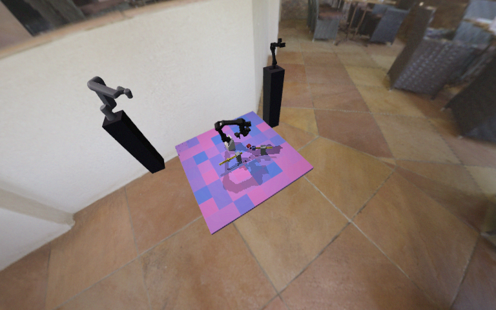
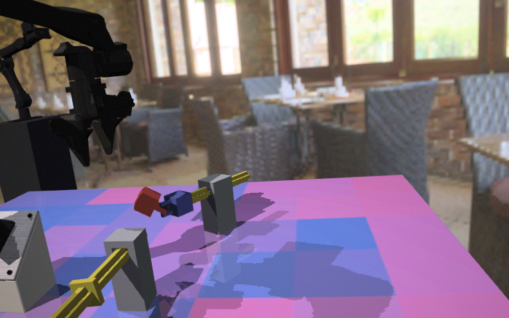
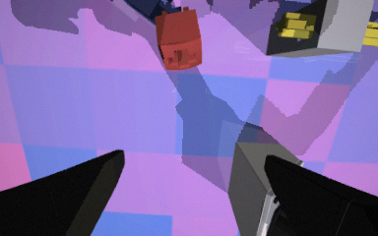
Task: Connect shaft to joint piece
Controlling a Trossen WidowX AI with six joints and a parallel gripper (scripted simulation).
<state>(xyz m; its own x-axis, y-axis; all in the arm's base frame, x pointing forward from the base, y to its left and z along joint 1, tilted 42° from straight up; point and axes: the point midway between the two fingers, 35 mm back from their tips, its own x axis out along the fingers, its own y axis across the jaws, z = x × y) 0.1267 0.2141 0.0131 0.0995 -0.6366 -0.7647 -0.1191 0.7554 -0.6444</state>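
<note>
Now, with the gripper [image 1: 241, 135] [image 2: 98, 159] [image 3: 195, 159] wide and empty, square up to the red hinged joint piece [image 1: 248, 145] [image 2: 147, 201] [image 3: 179, 41], inboard of the desk's [image 1: 219, 219] [image 2: 375, 195] [image 3: 133, 108] far edge in the exterior view, and pinch its flat sides gently.

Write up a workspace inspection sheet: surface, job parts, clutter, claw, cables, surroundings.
Surface: pink, purple and blue checkered tabletop, shadows across it.
Job parts: red joint piece beside blue hinge piece on the fixed yellow shaft; collared yellow shaft through its gray block, outside the joint piece.
Clutter: nothing seen.
Claw: open, above the tabletop, holding nothing.
Cables: nothing seen.
Surroundings: two black pedestals bearing arms; wicker chairs; stone-tiled floor.
</note>
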